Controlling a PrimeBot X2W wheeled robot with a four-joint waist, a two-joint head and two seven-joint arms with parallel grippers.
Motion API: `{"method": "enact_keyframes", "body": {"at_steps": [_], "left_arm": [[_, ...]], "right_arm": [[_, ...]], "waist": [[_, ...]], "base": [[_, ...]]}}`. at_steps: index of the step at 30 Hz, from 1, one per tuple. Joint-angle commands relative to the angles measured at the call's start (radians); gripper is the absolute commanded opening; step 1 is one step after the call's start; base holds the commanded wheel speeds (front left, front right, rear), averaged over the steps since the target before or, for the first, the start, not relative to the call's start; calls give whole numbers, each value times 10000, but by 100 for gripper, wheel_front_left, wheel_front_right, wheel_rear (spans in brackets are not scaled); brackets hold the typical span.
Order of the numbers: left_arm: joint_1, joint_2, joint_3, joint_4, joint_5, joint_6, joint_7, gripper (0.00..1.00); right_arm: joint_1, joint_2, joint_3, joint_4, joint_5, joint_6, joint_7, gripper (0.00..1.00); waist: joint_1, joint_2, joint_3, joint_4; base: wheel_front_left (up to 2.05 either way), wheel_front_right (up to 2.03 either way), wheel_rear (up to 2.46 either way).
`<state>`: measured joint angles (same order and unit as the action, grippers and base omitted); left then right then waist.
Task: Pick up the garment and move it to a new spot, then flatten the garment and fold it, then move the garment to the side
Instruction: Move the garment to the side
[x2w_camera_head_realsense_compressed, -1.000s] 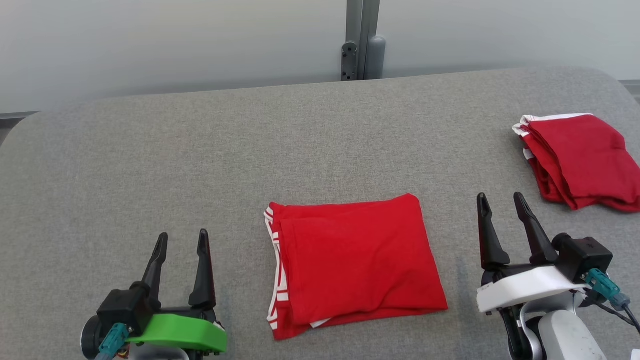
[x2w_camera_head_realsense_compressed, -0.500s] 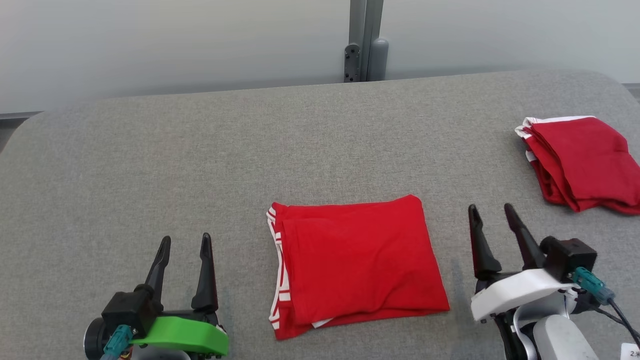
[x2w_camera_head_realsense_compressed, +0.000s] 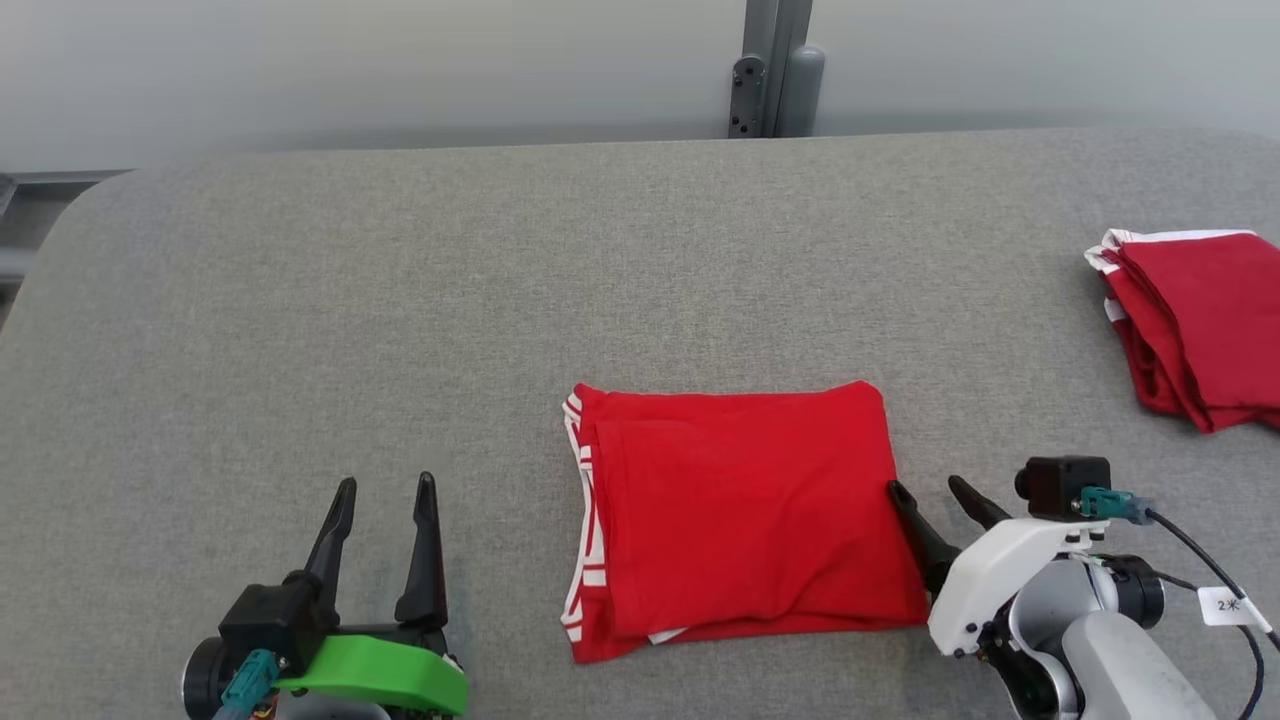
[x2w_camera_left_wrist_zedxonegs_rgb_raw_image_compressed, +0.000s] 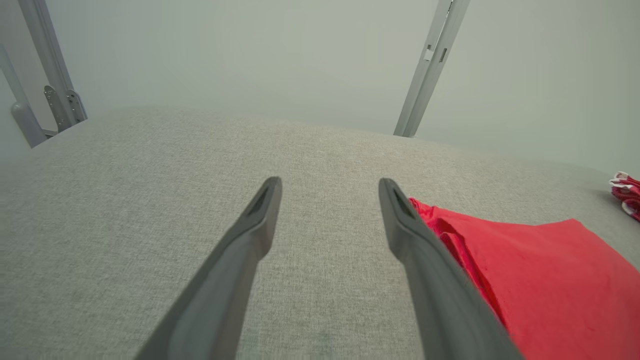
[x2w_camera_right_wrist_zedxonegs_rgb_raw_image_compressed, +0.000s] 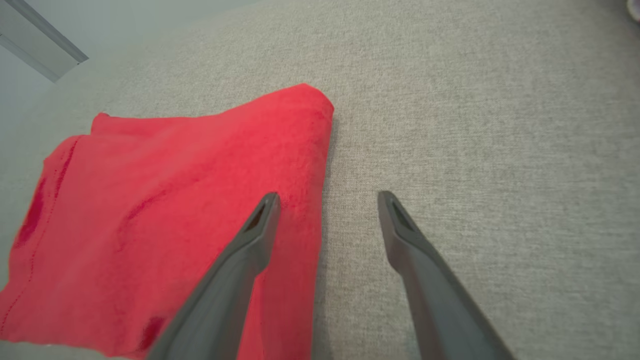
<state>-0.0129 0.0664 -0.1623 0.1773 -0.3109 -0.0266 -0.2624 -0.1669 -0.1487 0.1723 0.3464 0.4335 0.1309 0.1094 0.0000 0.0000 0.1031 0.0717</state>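
Note:
A red garment (x2w_camera_head_realsense_compressed: 740, 515) with white-striped trim lies folded into a rectangle on the grey table (x2w_camera_head_realsense_compressed: 400, 300), near the front middle. My right gripper (x2w_camera_head_realsense_compressed: 927, 487) is open at the garment's right edge. In the right wrist view, one finger is over the red cloth (x2w_camera_right_wrist_zedxonegs_rgb_raw_image_compressed: 150, 200) and the other over bare table, with the gripper (x2w_camera_right_wrist_zedxonegs_rgb_raw_image_compressed: 327, 200) straddling the edge. My left gripper (x2w_camera_head_realsense_compressed: 385, 485) stands open over bare table left of the garment. In the left wrist view the gripper (x2w_camera_left_wrist_zedxonegs_rgb_raw_image_compressed: 330, 182) holds nothing and the garment (x2w_camera_left_wrist_zedxonegs_rgb_raw_image_compressed: 540, 280) lies to its right.
A second folded red garment (x2w_camera_head_realsense_compressed: 1195, 330) with white trim lies at the table's right edge, a sliver of it also at the far right of the left wrist view (x2w_camera_left_wrist_zedxonegs_rgb_raw_image_compressed: 627, 192). A grey post (x2w_camera_head_realsense_compressed: 775, 65) stands behind the table's far edge.
My right gripper has dropped and swung left, from standing beside the garment to its right edge. The head camera has shifted, so the scene sits further right. The left gripper holds its place.

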Motion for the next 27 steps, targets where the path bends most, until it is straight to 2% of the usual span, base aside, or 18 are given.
{"method": "enact_keyframes", "body": {"at_steps": [1,9,10,11,12,20,27], "left_arm": [[-120,-39,28,46,55,-36,-28,100],[-272,-107,12,119,84,-95,-28,100],[-283,-111,8,123,91,-102,-28,100],[-290,-120,8,124,101,-105,-28,100],[-287,-126,15,122,109,-103,-28,100],[-299,-143,49,56,275,-148,-28,100],[-357,-131,55,-137,474,-244,-28,100]], "right_arm": [[-222,-80,54,177,212,-4,132,100],[-953,-449,654,1172,1230,-4,845,100],[-1010,-483,742,1282,1337,-4,909,58],[-1062,-505,877,1357,1459,-4,955,28],[-1115,-535,977,1402,1537,-4,951,2],[-1822,-1060,1414,1053,1592,-6,306,0],[-2234,-1721,1311,575,1296,-6,54,0]], "waist": [[0,0,181,191],[0,0,578,563],[0,0,614,589],[0,0,642,604],[0,0,666,609],[0,0,849,74],[0,0,1038,-1289]], "base": [[0,0,0],[0,0,0],[0,0,0],[0,0,0],[0,0,0],[0,0,0],[0,0,0]]}}
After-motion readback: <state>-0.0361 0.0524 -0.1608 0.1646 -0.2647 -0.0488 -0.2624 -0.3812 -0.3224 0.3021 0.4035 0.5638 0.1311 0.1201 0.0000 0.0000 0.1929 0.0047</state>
